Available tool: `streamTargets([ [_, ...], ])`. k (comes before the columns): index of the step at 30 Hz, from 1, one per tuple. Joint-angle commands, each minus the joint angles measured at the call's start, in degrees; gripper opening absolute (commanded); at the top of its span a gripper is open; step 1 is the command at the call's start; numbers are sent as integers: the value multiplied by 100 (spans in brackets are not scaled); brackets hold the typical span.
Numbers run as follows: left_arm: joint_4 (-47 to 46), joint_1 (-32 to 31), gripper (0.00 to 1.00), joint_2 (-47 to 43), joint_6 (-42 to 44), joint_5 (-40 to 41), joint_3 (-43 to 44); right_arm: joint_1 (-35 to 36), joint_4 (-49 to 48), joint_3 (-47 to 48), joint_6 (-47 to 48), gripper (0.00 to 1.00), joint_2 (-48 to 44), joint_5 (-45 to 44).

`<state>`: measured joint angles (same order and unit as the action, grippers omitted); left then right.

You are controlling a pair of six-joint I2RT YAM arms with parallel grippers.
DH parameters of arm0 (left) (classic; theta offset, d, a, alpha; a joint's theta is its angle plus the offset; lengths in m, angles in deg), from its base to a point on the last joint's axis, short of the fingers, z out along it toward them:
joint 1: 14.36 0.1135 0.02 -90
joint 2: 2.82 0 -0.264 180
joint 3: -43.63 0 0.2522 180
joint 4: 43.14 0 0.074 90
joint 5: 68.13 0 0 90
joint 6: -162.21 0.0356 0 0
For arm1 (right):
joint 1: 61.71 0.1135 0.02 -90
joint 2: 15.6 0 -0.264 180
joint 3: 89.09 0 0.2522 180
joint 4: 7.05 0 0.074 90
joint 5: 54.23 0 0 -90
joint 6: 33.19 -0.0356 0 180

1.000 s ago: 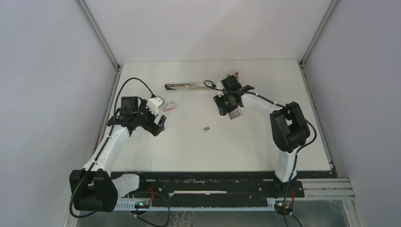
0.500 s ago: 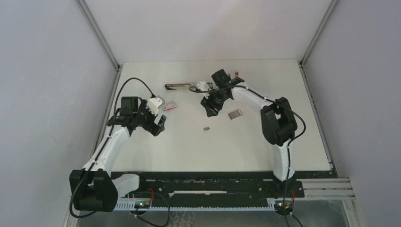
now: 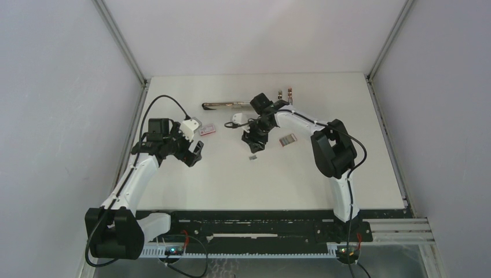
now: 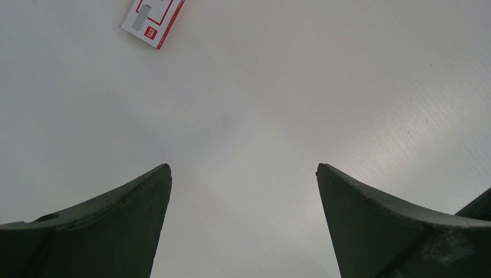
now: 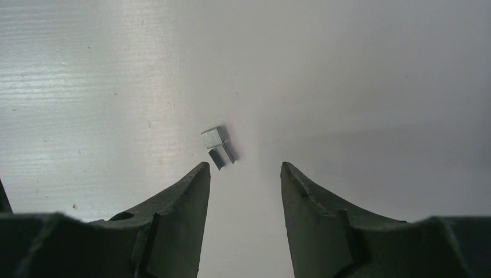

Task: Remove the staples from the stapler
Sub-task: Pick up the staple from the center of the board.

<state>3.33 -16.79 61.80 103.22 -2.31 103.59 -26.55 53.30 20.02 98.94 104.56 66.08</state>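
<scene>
The stapler [image 3: 224,105] is a long silver bar lying flat at the back of the table. A tiny silver-grey piece of staples [image 3: 253,157] lies on the table near the centre. In the right wrist view the staples [image 5: 217,146] sit just ahead of my left fingertip, apart from it. My right gripper [image 3: 253,142] [image 5: 245,167] hovers right behind them, open, with nothing between its fingers. My left gripper [image 3: 193,154] [image 4: 243,168] stands wide open over bare table at the left, holding nothing.
A small pink-and-white box [image 3: 207,130] [image 4: 153,16] lies just beyond my left gripper. A small grey-and-red striped item [image 3: 288,139] lies right of my right gripper. Two small objects [image 3: 285,92] sit near the back. Grey walls close in both table sides.
My right arm has swung left and toward the near side, from beside the stapler's right end to just behind the staples. The left arm has not moved.
</scene>
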Motion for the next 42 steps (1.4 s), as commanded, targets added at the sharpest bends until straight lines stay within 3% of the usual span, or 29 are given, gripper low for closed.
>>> streamTargets([
  [1, -44, 56, 100, -81, 68, -51, 41, 123, -58, 18, 276, 48, 85, -31],
  [26, -43, 53, 100, -75, 76, -78, 38, 378, -315, -148, 374, 42, 313, -649],
  [42, -36, 65, 100, -80, 77, -78, 36, 378, -241, -148, 374, 31, 350, -594],
])
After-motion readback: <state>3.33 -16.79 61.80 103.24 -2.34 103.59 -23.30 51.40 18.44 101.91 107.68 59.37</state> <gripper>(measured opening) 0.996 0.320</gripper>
